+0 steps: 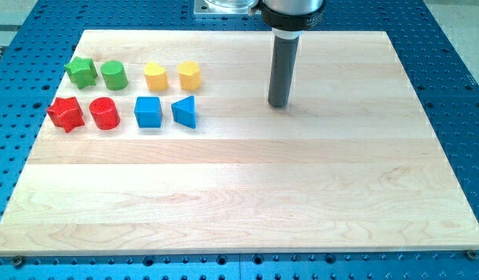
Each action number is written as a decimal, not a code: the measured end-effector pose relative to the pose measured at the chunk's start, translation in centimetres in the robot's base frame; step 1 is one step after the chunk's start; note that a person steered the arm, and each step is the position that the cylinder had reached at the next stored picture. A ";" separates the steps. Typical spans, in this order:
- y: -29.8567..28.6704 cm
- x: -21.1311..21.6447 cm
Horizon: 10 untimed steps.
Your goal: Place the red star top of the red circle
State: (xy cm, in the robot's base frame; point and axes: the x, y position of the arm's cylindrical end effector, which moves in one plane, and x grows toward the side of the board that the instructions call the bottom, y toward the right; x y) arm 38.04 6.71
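Note:
The red star (66,113) lies near the board's left edge. The red circle (104,113) stands just to its right, a small gap between them. My tip (279,105) rests on the board well to the right of all the blocks, in the upper middle of the view. It touches no block.
A green star (82,71) and a green circle (113,75) lie in a row above the red blocks. A yellow heart (155,76) and a yellow hexagon (189,75) continue that row. A blue cube (148,111) and a blue triangle (185,111) lie right of the red circle.

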 end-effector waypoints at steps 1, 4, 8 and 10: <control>0.0 0.0; -12.2 15.8; -28.1 18.8; -35.7 11.5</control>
State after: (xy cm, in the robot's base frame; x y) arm 49.55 -29.03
